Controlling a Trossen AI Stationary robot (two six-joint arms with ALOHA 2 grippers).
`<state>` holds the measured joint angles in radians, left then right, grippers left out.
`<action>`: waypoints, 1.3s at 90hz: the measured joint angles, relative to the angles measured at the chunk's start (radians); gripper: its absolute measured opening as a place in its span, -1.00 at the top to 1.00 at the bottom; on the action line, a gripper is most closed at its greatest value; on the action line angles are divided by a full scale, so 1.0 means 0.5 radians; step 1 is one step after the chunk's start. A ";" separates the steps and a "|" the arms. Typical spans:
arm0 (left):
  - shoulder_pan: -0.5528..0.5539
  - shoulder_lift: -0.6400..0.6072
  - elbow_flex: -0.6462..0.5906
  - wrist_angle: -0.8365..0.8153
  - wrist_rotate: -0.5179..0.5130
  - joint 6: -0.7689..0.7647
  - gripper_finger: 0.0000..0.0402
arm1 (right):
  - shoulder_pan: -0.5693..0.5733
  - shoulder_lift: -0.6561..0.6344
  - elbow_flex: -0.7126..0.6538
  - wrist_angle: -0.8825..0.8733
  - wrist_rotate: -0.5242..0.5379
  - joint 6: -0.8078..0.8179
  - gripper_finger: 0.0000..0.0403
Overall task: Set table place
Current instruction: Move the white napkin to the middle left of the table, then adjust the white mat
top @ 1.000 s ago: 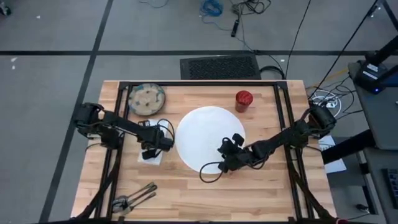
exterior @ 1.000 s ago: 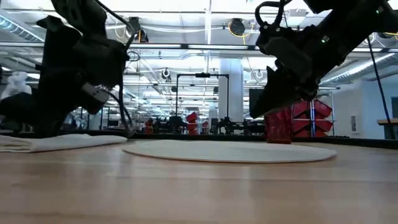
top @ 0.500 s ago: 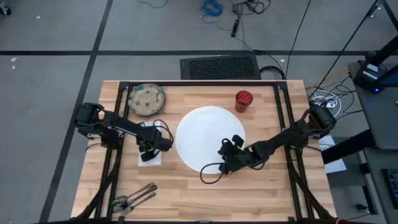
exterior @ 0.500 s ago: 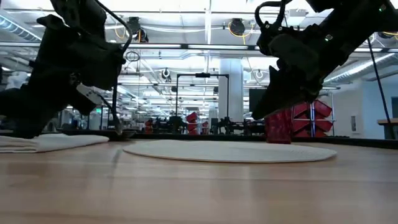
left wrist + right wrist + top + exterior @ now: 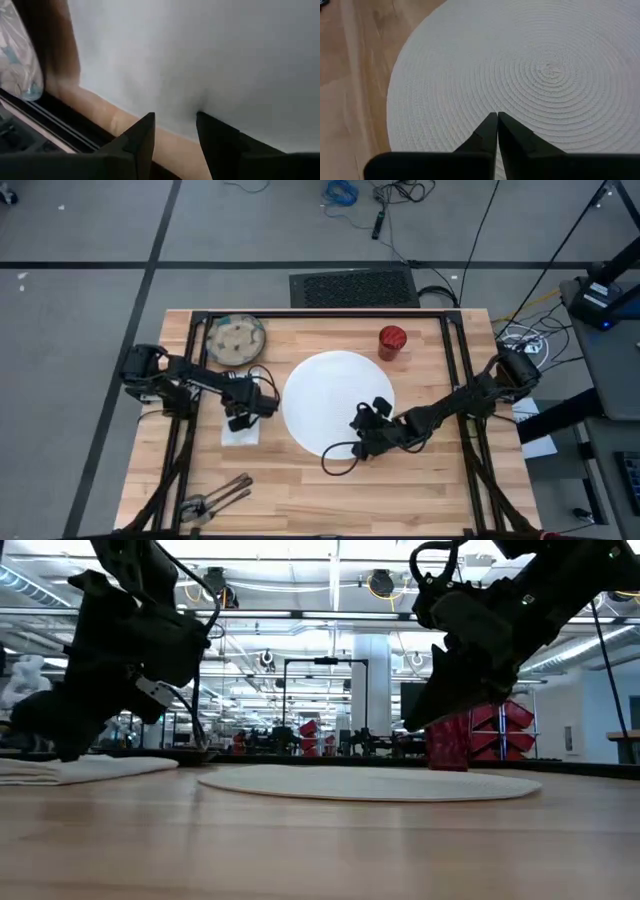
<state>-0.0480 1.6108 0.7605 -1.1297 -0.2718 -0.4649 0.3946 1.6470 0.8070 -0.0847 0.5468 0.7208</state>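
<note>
One mat [image 5: 330, 398], one bowl [image 5: 235, 339], one cup [image 5: 391, 340]

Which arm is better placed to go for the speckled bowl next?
Left. The left gripper hovers open over the white napkin, on the same side as the bowl. The right gripper, shut, sits over the round woven mat's near edge, farther off.

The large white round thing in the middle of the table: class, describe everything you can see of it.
The large white round mat is woven in concentric rings like coiled cord, as the right wrist view shows. It lies flat and very thin on the light wooden table, about mid-table. The right gripper, fingers shut, is over its near right edge; contact is unclear. A small red cup stands apart beyond it.
</note>
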 joint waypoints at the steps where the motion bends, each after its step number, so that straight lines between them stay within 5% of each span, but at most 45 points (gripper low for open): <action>1: 0.002 0.000 0.000 0.000 0.000 0.001 0.34 | 0.000 0.000 0.000 0.000 0.000 0.000 1.00; 25: 0.031 -0.004 -0.043 0.173 -0.096 0.081 0.34 | -0.071 0.147 0.002 0.022 0.173 -0.023 1.00; 54: 0.098 -0.011 -0.081 0.228 -0.229 0.107 0.34 | -0.082 0.506 0.010 0.480 0.080 -0.097 1.00; 117: 0.066 -0.010 -0.083 0.235 -0.208 0.070 0.34 | -0.005 0.438 0.002 0.499 -0.184 -0.059 1.00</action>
<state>-0.0149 1.6056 0.7189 -1.0122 -0.3757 -0.4298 0.3922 1.8662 0.8082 0.1647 0.4547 0.6914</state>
